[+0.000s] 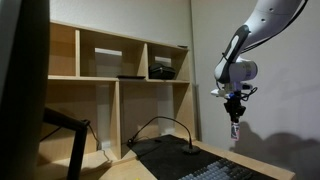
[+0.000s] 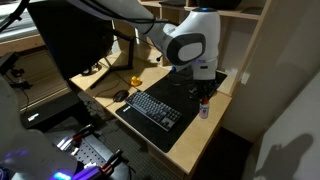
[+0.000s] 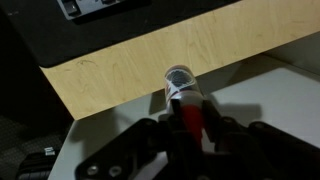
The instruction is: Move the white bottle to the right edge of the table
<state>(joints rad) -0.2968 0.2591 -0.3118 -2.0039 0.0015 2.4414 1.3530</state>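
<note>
A Robotiq gripper (image 1: 236, 112) points straight down, its fingers clamped on the white bottle (image 1: 236, 130), gripping it from above so it travels upright without tipping. The wrist view shows the bottle over the bare strip of pale wood table (image 3: 120, 75), beyond the black desk mat (image 2: 188, 126) and keyboard (image 2: 155, 108), near the table's edge. Its base does not touch the wood.
</note>
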